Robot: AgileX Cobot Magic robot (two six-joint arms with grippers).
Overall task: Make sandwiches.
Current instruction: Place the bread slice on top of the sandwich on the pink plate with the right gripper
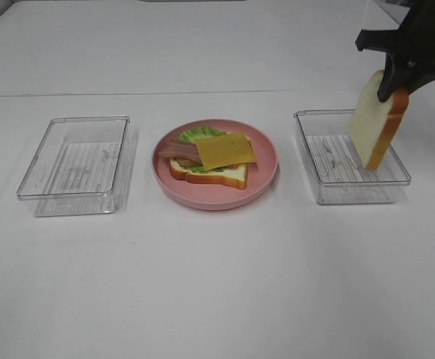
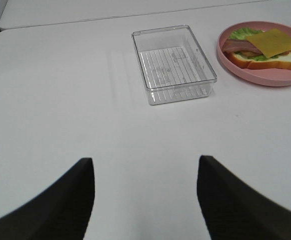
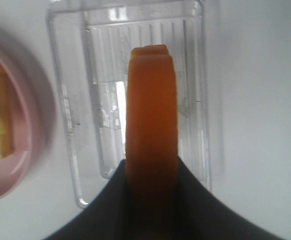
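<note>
An open sandwich (image 1: 214, 158) lies on the pink plate (image 1: 264, 179): a bread slice, green lettuce, bacon and a yellow cheese slice (image 1: 226, 149) on top. It also shows in the left wrist view (image 2: 263, 49). My right gripper (image 1: 398, 78) is shut on a second bread slice (image 1: 378, 120) and holds it on edge above the right clear tray (image 1: 350, 158). In the right wrist view the slice's orange crust (image 3: 151, 115) hangs over that tray (image 3: 80, 120). My left gripper (image 2: 144, 197) is open and empty, out of the exterior view.
A clear tray (image 1: 77, 164) stands left of the plate; it also shows in the left wrist view (image 2: 173, 63). The white table's back edge (image 1: 128, 93) runs behind the trays.
</note>
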